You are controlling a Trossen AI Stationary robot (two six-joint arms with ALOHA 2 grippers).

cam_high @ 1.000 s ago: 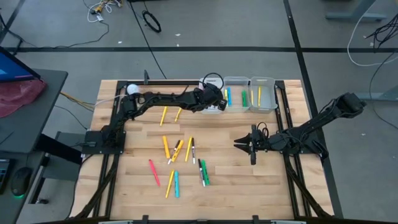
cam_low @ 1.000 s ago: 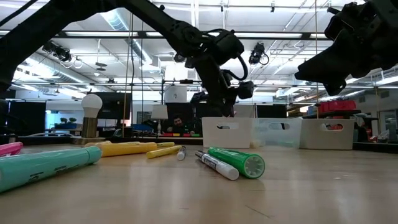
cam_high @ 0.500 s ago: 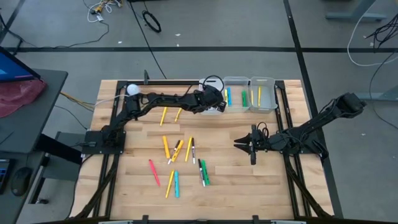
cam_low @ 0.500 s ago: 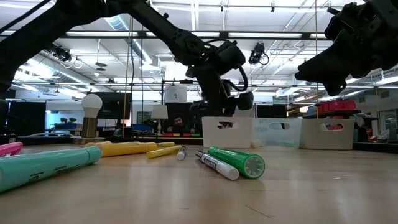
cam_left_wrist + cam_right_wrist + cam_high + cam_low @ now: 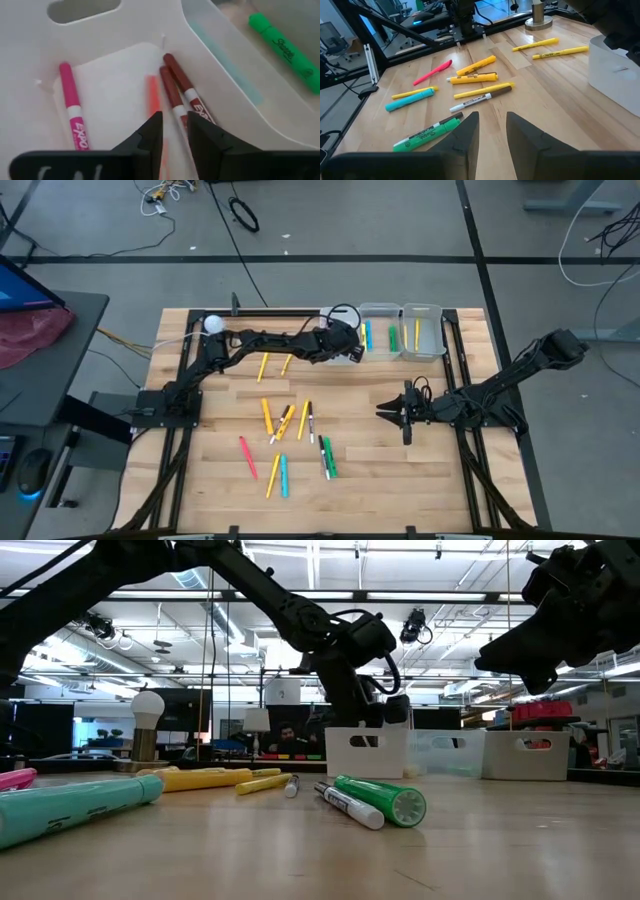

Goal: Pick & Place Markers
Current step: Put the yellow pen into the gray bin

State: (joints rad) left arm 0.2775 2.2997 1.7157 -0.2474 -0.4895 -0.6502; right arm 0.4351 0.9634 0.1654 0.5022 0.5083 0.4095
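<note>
While the right gripper hangs over bare wood beside the scattered pens, its fingers a little apart and holding nothing, the work is at the far edge of the wooden table. Nearest lie the loose markers: a fat green marker, a thin white-barrelled pen and yellow ones. Beyond them the left gripper is down inside the white plastic bin, fingers slightly parted and empty, above an orange marker lying between a pink marker and two red ones. The drop looks complete; a good finish would be to lift straight up, clear of the bin wall, before swinging back toward the pile. Compared with a second ago, the left wrist has dipped lower into the bin and its fingers have spread.
</note>
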